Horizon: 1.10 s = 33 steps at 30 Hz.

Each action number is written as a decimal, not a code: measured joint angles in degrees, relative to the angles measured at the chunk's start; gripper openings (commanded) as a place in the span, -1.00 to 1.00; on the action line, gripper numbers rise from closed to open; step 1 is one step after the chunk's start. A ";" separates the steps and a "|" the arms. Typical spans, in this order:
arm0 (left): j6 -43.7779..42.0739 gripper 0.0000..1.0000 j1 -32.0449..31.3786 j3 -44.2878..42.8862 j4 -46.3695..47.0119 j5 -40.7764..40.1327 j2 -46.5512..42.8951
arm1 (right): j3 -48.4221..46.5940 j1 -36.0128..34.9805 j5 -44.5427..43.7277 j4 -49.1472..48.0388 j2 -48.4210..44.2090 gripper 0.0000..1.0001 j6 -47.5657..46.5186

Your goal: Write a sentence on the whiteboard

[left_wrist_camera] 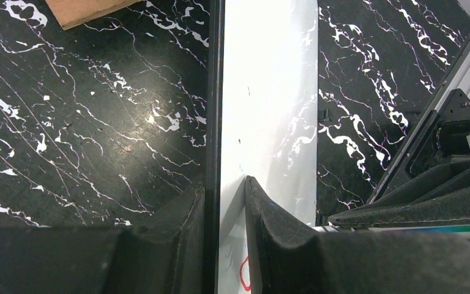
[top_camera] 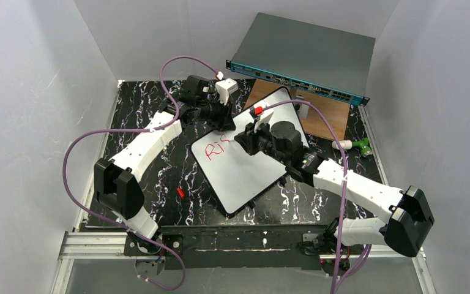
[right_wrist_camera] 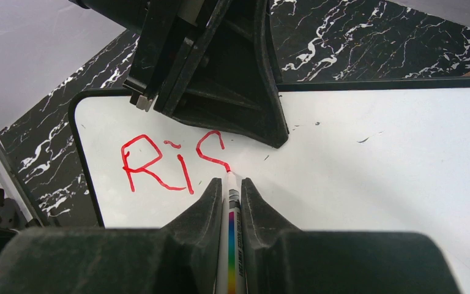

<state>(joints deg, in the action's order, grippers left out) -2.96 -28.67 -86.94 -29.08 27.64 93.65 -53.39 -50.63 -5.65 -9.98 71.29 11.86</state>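
The whiteboard (top_camera: 245, 168) lies tilted on the black marbled table. Red letters "Ri" and a partly drawn "S" (right_wrist_camera: 171, 162) stand near its left end; they also show in the top view (top_camera: 215, 150). My right gripper (right_wrist_camera: 229, 184) is shut on a white marker (right_wrist_camera: 231, 239) with a rainbow stripe, its red tip touching the board at the lower end of the "S". My left gripper (left_wrist_camera: 225, 187) is shut on the whiteboard's far edge (left_wrist_camera: 263, 98), one finger above and one below the board. In the top view my left gripper (top_camera: 222, 122) is at the board's upper left edge.
A grey metal box with a teal front (top_camera: 300, 58) rests on a brown wooden board (top_camera: 324, 113) at the back right. A small red cap (top_camera: 180, 192) lies on the table left of the whiteboard. A green and white object (top_camera: 355, 145) lies at the right edge. White walls enclose the table.
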 measured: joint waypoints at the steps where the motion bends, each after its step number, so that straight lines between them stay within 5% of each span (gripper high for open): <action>1: 0.00 -1.00 0.00 0.00 0.00 0.00 0.00 | 0.00 0.00 0.00 0.00 0.00 -0.97 0.02; 33: 0.02 -1.00 0.04 0.00 0.09 0.24 0.00 | 0.79 -0.17 3.72 0.00 -0.20 -0.97 1.09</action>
<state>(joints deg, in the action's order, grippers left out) -2.94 -28.62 -86.94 -28.99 27.88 93.65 -52.60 -50.81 -1.93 -9.98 71.09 12.95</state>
